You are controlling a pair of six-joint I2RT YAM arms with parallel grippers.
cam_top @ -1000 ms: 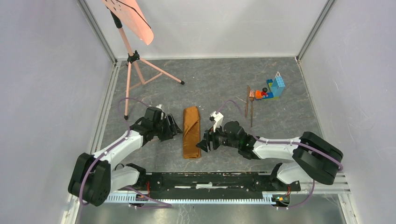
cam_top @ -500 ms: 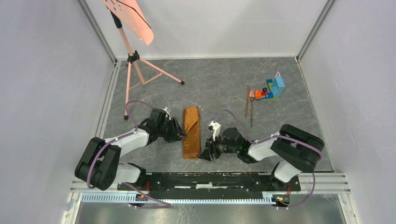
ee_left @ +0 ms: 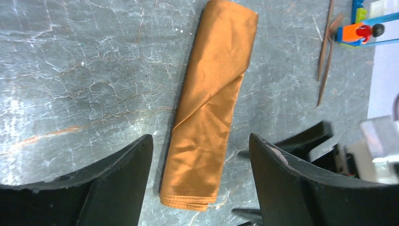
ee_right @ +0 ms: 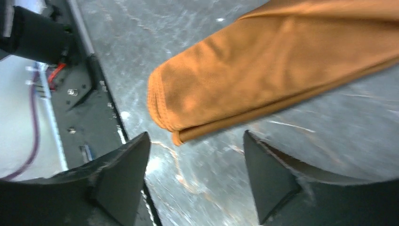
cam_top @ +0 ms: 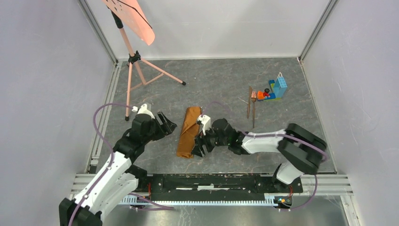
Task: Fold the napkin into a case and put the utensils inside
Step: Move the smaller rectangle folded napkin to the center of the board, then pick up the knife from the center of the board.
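Fingers (ee_left: pixel 117 188) are spread wide on both sides: we see the left gripper (cam_top: pixel 167 125) empty just left of the napkin (cam_top: pixel 187 133), and the right gripper (cam_top: pixel 199 145) equally open at its near right edge, perhaps brushing the cloth, though the blurred wrist view leaves that unclear. The napkin lies folded into a long narrow strip on the table (cam_top: pixel 221 80), slanting between the grippers. The utensils (cam_top: pixel 251 106) lie together, well off to the far right beside the toy bricks (cam_top: pixel 275 88).

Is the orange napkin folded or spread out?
Folded. The napkin lies as a narrow layered strip, with a diagonal flap crossing its top layer.
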